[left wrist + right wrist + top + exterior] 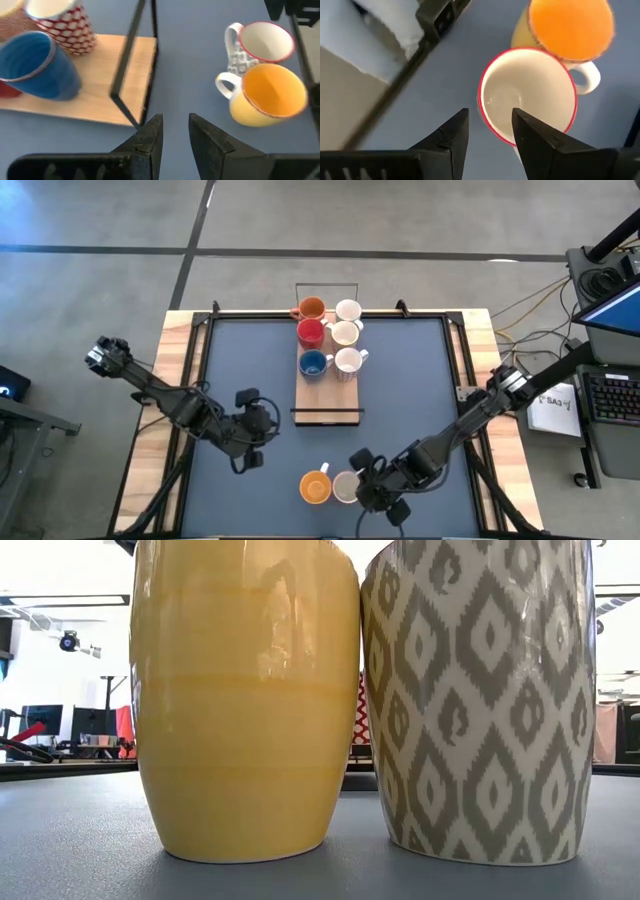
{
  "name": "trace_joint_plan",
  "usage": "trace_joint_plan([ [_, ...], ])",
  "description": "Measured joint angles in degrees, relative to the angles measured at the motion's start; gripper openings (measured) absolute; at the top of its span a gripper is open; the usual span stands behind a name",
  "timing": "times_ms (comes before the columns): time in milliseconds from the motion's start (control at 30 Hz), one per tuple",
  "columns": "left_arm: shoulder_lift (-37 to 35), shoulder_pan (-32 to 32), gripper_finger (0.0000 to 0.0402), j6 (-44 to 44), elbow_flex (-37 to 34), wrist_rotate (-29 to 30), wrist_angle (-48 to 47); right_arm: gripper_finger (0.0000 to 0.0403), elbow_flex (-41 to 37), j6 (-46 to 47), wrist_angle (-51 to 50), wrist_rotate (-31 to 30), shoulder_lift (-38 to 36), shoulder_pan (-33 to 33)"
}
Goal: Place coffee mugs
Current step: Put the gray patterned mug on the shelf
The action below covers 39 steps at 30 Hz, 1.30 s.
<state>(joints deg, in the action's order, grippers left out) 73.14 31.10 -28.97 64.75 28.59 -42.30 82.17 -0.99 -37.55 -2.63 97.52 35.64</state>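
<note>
While six mugs already sit on the wooden tray [330, 395] at the table's [400, 380] twelve o'clock, two wait at six o'clock. Right claw [488, 131] hovers spread over the patterned white mug [527, 95] (orange mug [315, 487] touching it); gripping its rim likely comes next. Left claw [175, 131], parted, idles nearby.

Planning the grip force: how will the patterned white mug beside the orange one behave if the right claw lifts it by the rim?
The patterned white mug looks glazed, so probably slippery and chip-prone. Its handle may tilt it. The right claw straddles its rim, open.
</note>
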Motion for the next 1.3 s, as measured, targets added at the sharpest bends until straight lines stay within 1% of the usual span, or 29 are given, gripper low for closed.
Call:
trace_joint_plan([
  [167,-0.02,-0.03,0.0076,0.82,0.02,2.48,0.36,0.0139,-0.02,-7.87,-1.56,-0.42,1.73,0.00],
  [333,-0.07,-0.07,0.0076,3.05,0.04,6.61,2.47,0.0132,-0.02,-16.00,-2.53,-1.23,2.99,0.00],
  [433,-0.09,-0.09,0.0076,4.52,0.04,6.96,4.32,0.0121,-0.02,-20.28,-2.89,-2.01,3.75,0.00],
  [600,-0.09,-0.09,0.0076,6.24,0.04,6.94,6.34,0.0085,0.00,-25.54,-3.26,-1.96,5.05,0.00],
  [733,-0.09,-0.09,0.0076,6.25,0.04,6.94,6.49,0.0031,0.00,-26.16,-3.00,-1.82,5.23,0.00],
  [767,-0.09,-0.09,0.0076,6.25,0.04,6.94,6.50,0.0021,0.00,-25.49,-3.26,-1.78,5.24,0.00],
  [833,-0.09,-0.09,0.0076,6.25,0.04,6.94,6.49,0.0017,0.30,-22.48,-3.77,-1.68,5.26,0.00],
  [967,-0.09,-0.09,0.0076,6.94,0.04,6.94,6.49,0.0015,2.63,-10.75,-9.45,-0.26,5.18,-0.02],
  [1133,-0.09,-0.09,0.0076,7.74,0.04,6.93,6.51,0.0014,8.14,6.91,-23.47,-0.06,4.50,-0.02],
  [1300,-0.11,-0.09,0.0076,8.98,0.04,6.92,6.51,0.0014,13.62,17.91,-40.40,0.07,3.84,-0.02],
])
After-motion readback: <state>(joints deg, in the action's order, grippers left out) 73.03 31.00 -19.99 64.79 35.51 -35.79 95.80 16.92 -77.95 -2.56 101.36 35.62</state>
